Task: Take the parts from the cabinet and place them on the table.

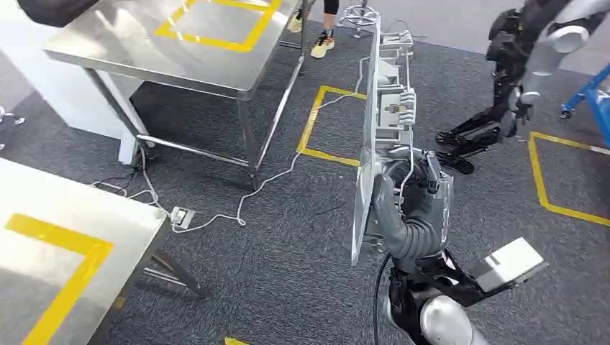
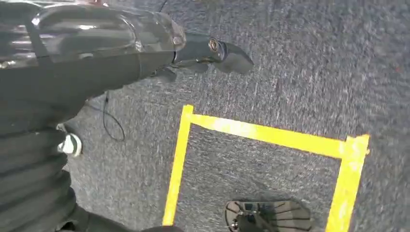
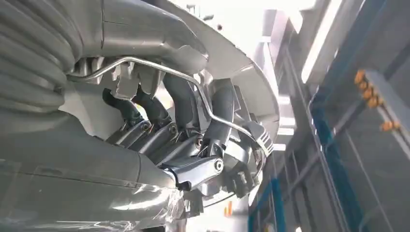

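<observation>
Grey carpet, steel table (image 1: 216,68) upper left | metal part (image 1: 381,136) held upright right of centre, right hand (image 1: 413,198) fingers wrapped around it | left hand (image 2: 212,50) fingers open, nothing held | carrying step judged underway; part must be brought over table.

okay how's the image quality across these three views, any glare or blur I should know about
Head view: evenly lit and fairly sharp, soft sheen on the steel table. Left wrist view: carpet and yellow tape fairly sharp. Right wrist view: backlit, the bright area behind blown out to white, the right hand and part close up in dim shade.
</observation>
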Robot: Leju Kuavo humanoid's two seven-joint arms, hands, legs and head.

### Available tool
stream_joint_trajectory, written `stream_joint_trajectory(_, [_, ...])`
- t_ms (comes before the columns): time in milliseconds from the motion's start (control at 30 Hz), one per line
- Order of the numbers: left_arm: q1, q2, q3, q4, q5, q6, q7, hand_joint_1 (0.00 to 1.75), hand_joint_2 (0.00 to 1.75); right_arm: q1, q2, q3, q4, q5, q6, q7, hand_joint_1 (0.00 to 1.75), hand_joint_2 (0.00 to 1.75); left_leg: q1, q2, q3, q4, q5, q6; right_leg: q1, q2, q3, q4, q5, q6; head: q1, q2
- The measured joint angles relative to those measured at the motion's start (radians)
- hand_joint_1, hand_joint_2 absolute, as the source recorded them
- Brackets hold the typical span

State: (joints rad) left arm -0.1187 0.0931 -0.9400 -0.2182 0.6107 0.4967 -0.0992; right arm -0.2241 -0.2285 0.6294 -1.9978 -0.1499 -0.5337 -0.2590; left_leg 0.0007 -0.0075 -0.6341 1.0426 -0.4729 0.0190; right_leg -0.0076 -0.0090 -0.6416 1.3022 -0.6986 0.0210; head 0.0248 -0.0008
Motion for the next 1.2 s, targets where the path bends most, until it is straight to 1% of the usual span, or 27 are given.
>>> stream_joint_trajectory(33, [0.000,0.000,0.000,0.000,0.001,0.000,0.000,0.00,1.75,0.000,0.000,0.000,0.000,0.000,0.003,0.000,1.64,1.75,-0.003,-0.020,0.000,0.000,0.001,0.002,0.001,0.002,-0.016,0.025,0.006,-0.006,0.005,0.000])
stream_joint_trajectory(67, [0.001,0.000,0.000,0.000,0.002,0.000,0.003,0.00,1.75,-0.001,-0.001,0.000,0.000,0.000,0.006,0.000,1.64,1.75,-0.006,-0.037,0.001,0.000,0.002,0.003,0.003,0.005,-0.009,0.001,0.034,-0.014,0.007,0.000])
stream_joint_trajectory(133, [0.001,0.000,0.000,0.000,0.002,0.000,0.004,0.00,1.75,-0.004,-0.001,0.000,0.000,0.000,0.009,0.001,1.64,1.75,-0.009,-0.071,0.002,0.000,0.006,0.005,0.011,0.022,0.049,-0.148,0.131,-0.032,0.012,0.000])
stream_joint_trajectory(167, [0.001,0.000,0.000,0.000,0.002,0.001,0.004,0.00,1.75,-0.006,-0.001,0.000,0.000,0.000,0.010,0.001,1.64,1.75,-0.008,-0.085,0.002,0.000,0.007,0.005,0.015,0.060,0.085,-0.237,0.176,-0.041,0.015,0.000])
stream_joint_trajectory(200, [0.001,-0.001,0.000,0.000,0.001,0.001,0.004,0.00,1.75,-0.006,-0.002,0.000,0.000,0.000,0.011,0.001,1.64,1.75,-0.011,-0.099,-0.002,0.001,0.011,0.000,0.014,0.093,0.098,-0.266,0.168,-0.049,0.010,0.000])
stream_joint_trajectory(333, [0.007,-0.001,0.000,-0.001,-0.003,-0.001,0.005,0.00,1.75,-0.014,-0.003,0.000,-0.001,-0.002,0.020,0.003,1.64,1.75,-0.003,-0.142,-0.017,-0.008,0.028,-0.026,0.018,0.055,0.108,-0.297,0.177,-0.055,0.021,0.000])
stream_joint_trajectory(367, [0.009,0.001,0.000,-0.001,-0.003,-0.001,0.006,0.00,1.75,-0.019,-0.002,0.002,0.000,-0.002,0.021,0.003,1.64,1.75,-0.007,-0.074,-0.020,0.005,0.015,-0.021,0.011,0.037,0.115,-0.317,0.191,-0.050,0.018,0.000])
stream_joint_trajectory(400, [0.006,0.002,0.000,-0.001,-0.003,-0.002,0.005,0.00,1.75,-0.018,-0.002,0.003,0.000,-0.003,0.021,0.005,1.64,1.75,-0.013,0.007,-0.037,0.034,-0.016,-0.027,0.013,0.030,0.119,-0.327,0.195,-0.055,0.008,0.000])
stream_joint_trajectory(433, [0.002,0.003,0.000,-0.001,-0.003,-0.001,0.006,0.00,1.75,-0.020,-0.002,0.003,0.000,-0.003,0.022,0.005,1.64,1.75,-0.006,0.021,-0.066,0.097,-0.057,-0.035,0.013,0.016,0.118,-0.329,0.198,-0.058,0.002,0.000])
stream_joint_trajectory(467, [0.001,0.003,0.000,-0.001,-0.003,-0.002,0.005,0.00,1.75,-0.019,-0.002,0.002,0.000,-0.003,0.022,0.005,1.64,1.75,0.001,0.019,-0.097,0.168,-0.090,-0.041,0.012,0.002,0.118,-0.328,0.198,-0.057,-0.003,0.000])
stream_joint_trajectory(533, [0.001,0.002,0.000,-0.001,-0.003,-0.002,0.006,0.00,1.75,-0.018,-0.003,0.003,0.003,-0.005,0.023,0.006,1.64,1.75,0.014,0.011,-0.140,0.268,-0.120,-0.055,0.009,-0.029,0.117,-0.326,0.195,-0.054,-0.015,0.000])
stream_joint_trajectory(567, [0.002,0.003,0.000,-0.001,-0.003,-0.001,0.007,0.00,1.75,-0.018,-0.003,0.004,0.003,-0.007,0.024,0.008,1.64,1.75,0.020,0.011,-0.129,0.253,-0.100,-0.063,0.007,-0.043,0.117,-0.325,0.193,-0.051,-0.019,0.000])
stream_joint_trajectory(633, [0.002,0.006,0.000,-0.001,-0.006,-0.002,0.013,0.00,1.75,-0.019,-0.002,0.006,0.003,-0.010,0.030,0.008,1.64,1.75,0.027,0.032,-0.046,0.109,-0.024,-0.076,0.001,-0.068,0.118,-0.315,0.185,-0.037,-0.027,0.000])
stream_joint_trajectory(667, [0.001,0.007,0.000,-0.001,-0.008,-0.002,0.015,0.00,1.75,-0.020,-0.002,0.006,0.003,-0.011,0.033,0.008,1.64,1.75,0.027,0.083,0.004,0.024,0.005,-0.082,-0.001,-0.078,0.118,-0.306,0.177,-0.028,-0.030,0.000])
stream_joint_trajectory(700, [-0.001,0.005,0.000,-0.002,-0.009,-0.004,0.015,0.00,1.75,-0.021,-0.002,0.007,0.003,-0.012,0.035,0.008,1.64,1.75,0.012,0.132,0.013,0.013,-0.021,-0.074,0.005,-0.087,0.114,-0.301,0.170,-0.019,-0.040,0.000])
stream_joint_trajectory(767, [0.000,0.006,0.000,-0.003,-0.010,-0.005,0.015,0.00,1.75,-0.026,-0.002,0.012,0.003,-0.016,0.038,0.008,1.64,1.75,0.012,0.111,0.003,0.007,-0.015,-0.046,0.008,-0.101,0.118,-0.292,0.165,-0.012,-0.027,0.000])
stream_joint_trajectory(833, [-0.001,0.006,0.000,-0.002,-0.010,-0.005,0.016,0.00,1.75,-0.027,-0.002,0.015,0.005,-0.018,0.040,0.008,1.64,1.75,0.009,0.087,0.001,0.006,-0.014,-0.033,0.003,-0.119,0.123,-0.297,0.162,-0.006,-0.025,0.000])
stream_joint_trajectory(867, [-0.001,0.006,0.000,-0.003,-0.010,-0.005,0.017,0.00,1.75,-0.029,-0.002,0.016,0.006,-0.018,0.040,0.008,1.64,1.75,0.013,0.071,0.004,0.004,-0.011,-0.026,-0.004,-0.106,0.122,-0.291,0.149,0.003,-0.022,0.000])
stream_joint_trajectory(900, [-0.003,0.006,0.000,-0.003,-0.010,-0.005,0.017,0.00,1.75,-0.029,-0.002,0.017,0.006,-0.018,0.040,0.008,1.64,1.75,0.013,0.060,0.004,0.004,-0.011,-0.021,-0.008,-0.059,0.115,-0.263,0.124,0.004,-0.019,0.000])
stream_joint_trajectory(933, [-0.006,0.007,0.000,-0.003,-0.011,-0.005,0.017,0.00,1.75,-0.028,-0.002,0.018,0.006,-0.018,0.040,0.008,1.64,1.75,0.012,0.046,0.004,0.004,-0.010,-0.016,-0.007,-0.023,0.086,-0.191,0.079,0.003,-0.013,0.000])
stream_joint_trajectory(1000, [-0.010,0.007,0.000,-0.003,-0.012,-0.005,0.016,0.00,1.75,-0.027,-0.002,0.019,0.008,-0.018,0.040,0.008,1.64,1.75,0.007,0.016,0.004,0.004,-0.008,-0.008,-0.007,0.000,0.010,-0.021,0.007,0.001,0.000,0.000])
stream_joint_trajectory(1033, [-0.009,0.007,0.000,-0.003,-0.012,-0.005,0.016,0.00,1.75,-0.026,-0.002,0.021,0.011,-0.018,0.040,0.008,1.64,1.75,0.004,-0.002,0.004,0.005,-0.007,-0.007,-0.005,0.001,-0.017,0.030,-0.002,-0.003,0.003,0.000])
stream_joint_trajectory(1067, [-0.009,0.007,0.000,-0.003,-0.012,-0.005,0.017,0.00,1.75,-0.023,-0.002,0.022,0.012,-0.018,0.040,0.008,1.64,1.75,0.002,-0.020,0.005,0.005,-0.006,-0.006,-0.003,0.003,-0.021,0.030,0.014,-0.010,0.005,0.000])
stream_joint_trajectory(1100, [-0.008,0.007,0.000,-0.003,-0.012,-0.005,0.017,0.00,1.75,-0.023,-0.002,0.023,0.012,-0.018,0.040,0.009,1.64,1.75,0.000,-0.037,0.005,0.005,-0.006,-0.004,0.000,0.005,-0.008,-0.011,0.051,-0.019,0.009,0.000])
stream_joint_trajectory(1133, [-0.009,0.007,0.000,-0.003,-0.012,-0.005,0.017,0.00,1.75,-0.024,-0.002,0.023,0.012,-0.018,0.040,0.008,1.64,1.75,-0.001,-0.056,0.006,0.005,-0.004,-0.003,0.004,0.015,0.023,-0.093,0.108,-0.030,0.014,0.000])
stream_joint_trajectory(1167, [-0.009,0.007,0.000,-0.003,-0.012,-0.005,0.017,0.00,1.75,-0.025,-0.002,0.023,0.012,-0.018,0.040,0.008,1.64,1.75,-0.001,-0.073,0.006,0.004,-0.002,-0.003,0.009,0.037,0.059,-0.187,0.161,-0.041,0.016,0.000])
stream_joint_trajectory(1200, [-0.008,0.007,0.000,-0.003,-0.012,-0.005,0.017,0.00,1.75,-0.026,-0.002,0.023,0.011,-0.018,0.041,0.008,1.64,1.75,0.002,-0.086,0.004,0.004,0.000,-0.005,0.013,0.086,0.082,-0.250,0.179,-0.050,0.017,0.000])
